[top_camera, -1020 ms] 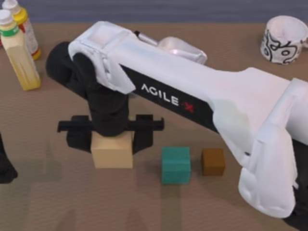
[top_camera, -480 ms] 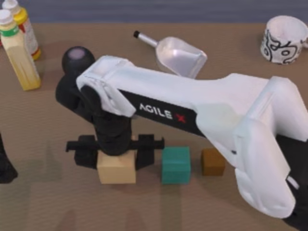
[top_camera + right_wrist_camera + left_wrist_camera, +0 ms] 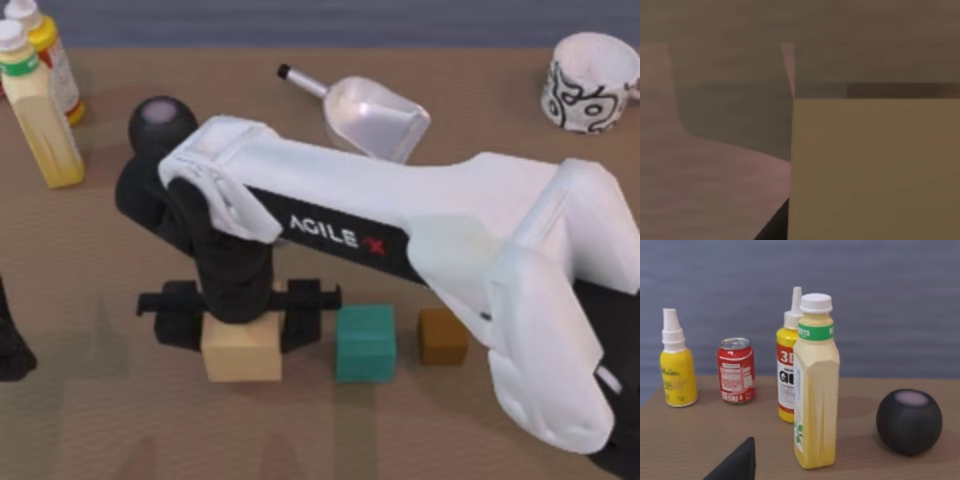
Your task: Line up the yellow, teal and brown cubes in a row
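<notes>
Low in the frame's left-centre, the large pale cream-yellow matte cube (image 3: 241, 351) sits as it did half a second ago, a little right of and below its place a second ago. It lies on the brown table (image 3: 110, 240) left of the mid-sized teal cube (image 3: 365, 343) and the small orange-brown cube (image 3: 443, 336), forming one row. The right claw (image 3: 239, 330), reaching diagonally from the lower right, stays clamped on the yellow cube. The left claw (image 3: 12, 352) is parked at the left edge; whether it is apart or together cannot be told.

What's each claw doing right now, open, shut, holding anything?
Right claw: down over the yellow cube, fingers on either side; whether it grips cannot be told.
Left claw: only a dark sliver at the top view's left edge; cannot be told.
</notes>
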Robot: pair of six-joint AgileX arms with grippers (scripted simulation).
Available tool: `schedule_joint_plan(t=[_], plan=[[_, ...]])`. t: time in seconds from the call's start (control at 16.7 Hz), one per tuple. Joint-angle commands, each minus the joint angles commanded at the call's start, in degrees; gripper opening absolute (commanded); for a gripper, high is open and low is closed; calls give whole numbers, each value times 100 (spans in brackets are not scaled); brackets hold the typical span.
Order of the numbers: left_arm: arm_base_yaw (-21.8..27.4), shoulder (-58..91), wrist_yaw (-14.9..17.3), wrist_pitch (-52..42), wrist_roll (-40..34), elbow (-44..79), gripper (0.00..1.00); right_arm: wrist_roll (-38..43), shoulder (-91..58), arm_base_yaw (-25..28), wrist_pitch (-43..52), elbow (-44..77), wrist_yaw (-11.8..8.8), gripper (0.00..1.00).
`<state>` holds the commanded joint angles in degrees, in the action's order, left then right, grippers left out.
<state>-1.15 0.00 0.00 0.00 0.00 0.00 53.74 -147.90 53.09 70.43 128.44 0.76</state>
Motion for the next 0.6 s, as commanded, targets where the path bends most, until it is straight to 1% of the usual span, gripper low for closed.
schedule_joint_plan(t=[0.42,0.48,0.6], plan=[[0,0,0,0,0,0,100,0,0,0,0,0,0,98],[0,0,0,0,0,0,100,0,0,0,0,0,0,100],[0,0,0,0,0,0,100,0,0,0,0,0,0,100]])
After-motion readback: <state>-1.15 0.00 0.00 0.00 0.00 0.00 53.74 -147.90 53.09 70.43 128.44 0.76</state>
